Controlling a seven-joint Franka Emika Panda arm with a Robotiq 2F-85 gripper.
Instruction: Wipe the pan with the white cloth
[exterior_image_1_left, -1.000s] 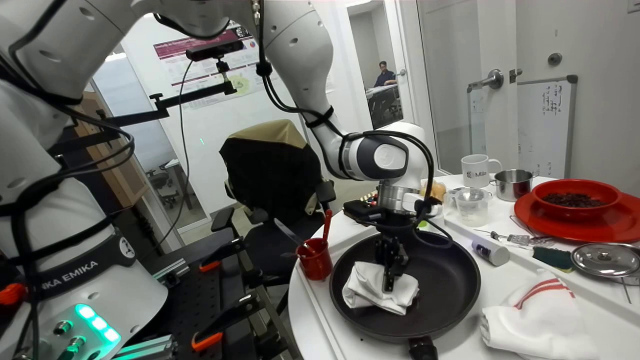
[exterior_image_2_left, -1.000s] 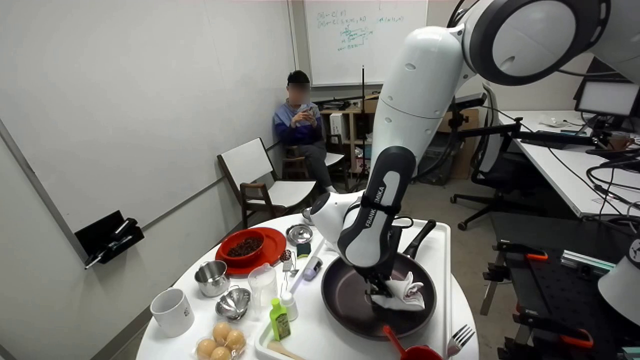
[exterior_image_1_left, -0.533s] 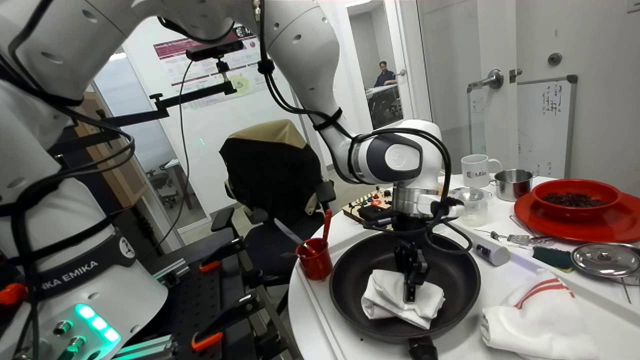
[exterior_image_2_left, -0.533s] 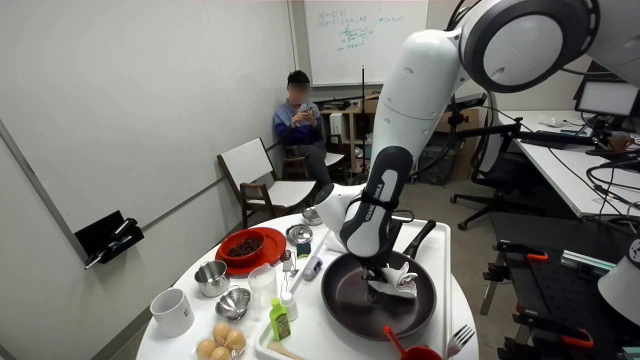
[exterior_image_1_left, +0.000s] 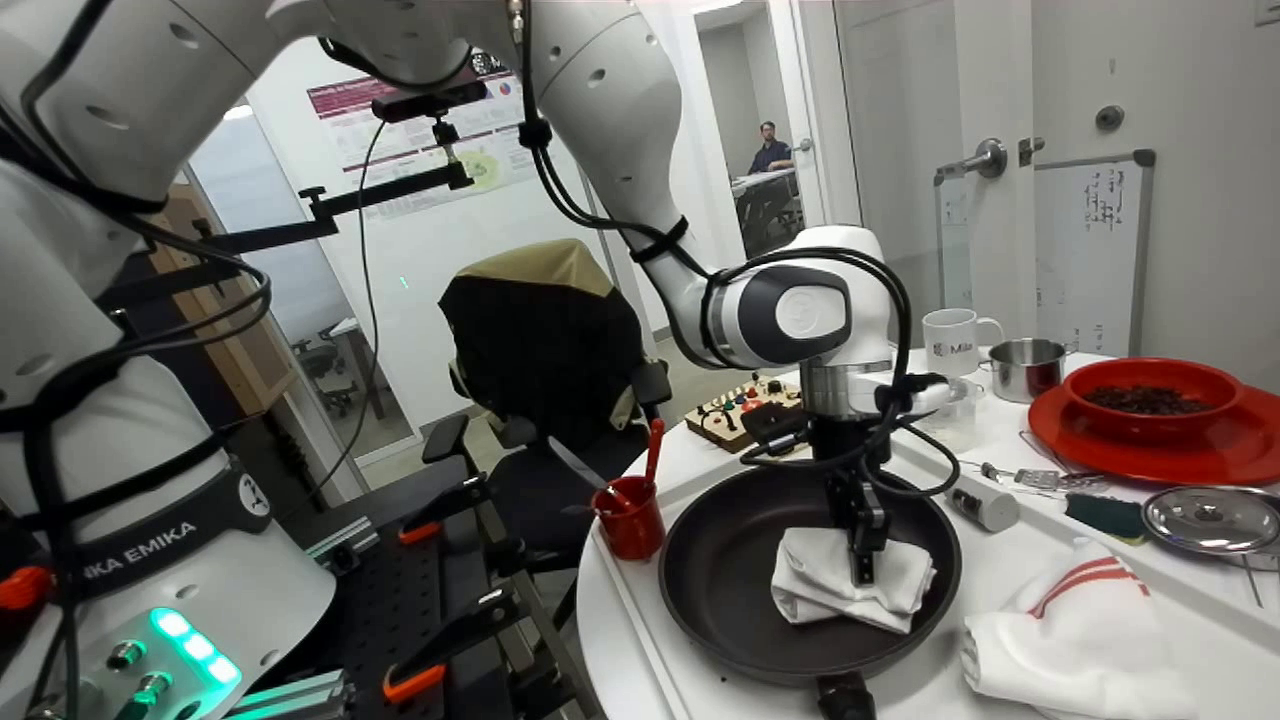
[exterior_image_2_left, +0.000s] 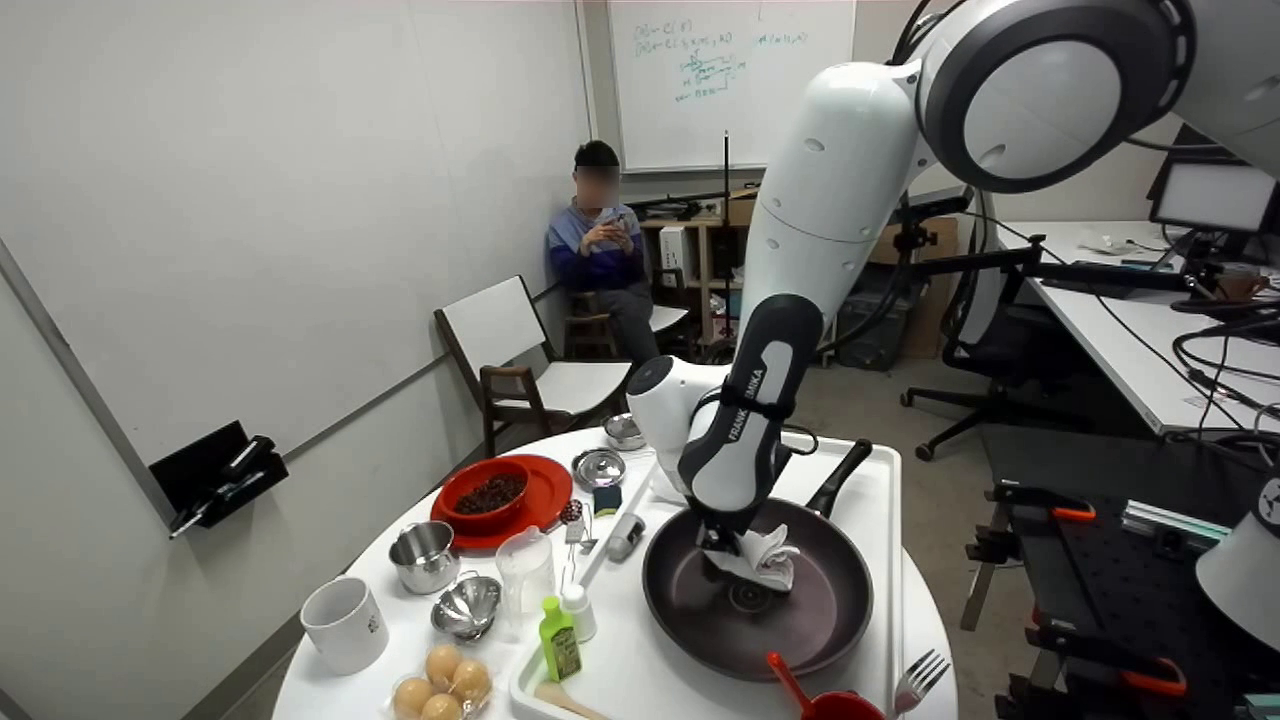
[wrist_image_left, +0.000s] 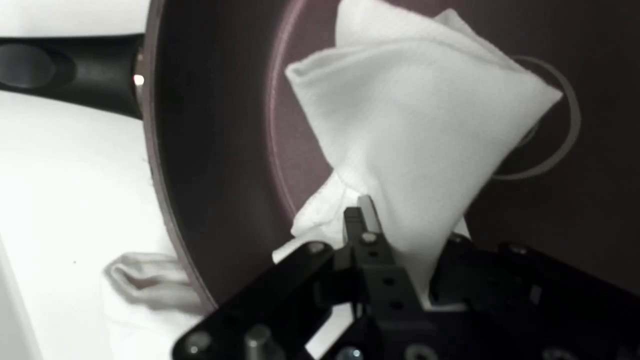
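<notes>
Surface: one round-edged white desk (exterior_image_2_left: 330, 697), bearing one white tray (exterior_image_2_left: 628, 662). On the tray: one large black frying pan (exterior_image_1_left: 722, 560), lying flat, right way up. In the pan: one folded white cloth (exterior_image_1_left: 815, 572), lying on the cooking surface, off-centre. One black hand (exterior_image_1_left: 862, 572), fingers clamped on a fold of the cloth, tips pointing down. Adjacent: one white towel with red stripes (exterior_image_1_left: 1080, 650), just beside the pan; one red utensil cup (exterior_image_1_left: 632, 530), near the opposite side. Current step, by judgement: wiping. Probable faults: cloth pulled loose, should drag on the base beat so narrow a pinch; pan skidding or turning, should the hand push sideways into the rim, nothing visibly bracing it; coating scraped, should the layers bunch and bare the fingertips; patches missed, as the folded cloth covers only part of the base.
</notes>
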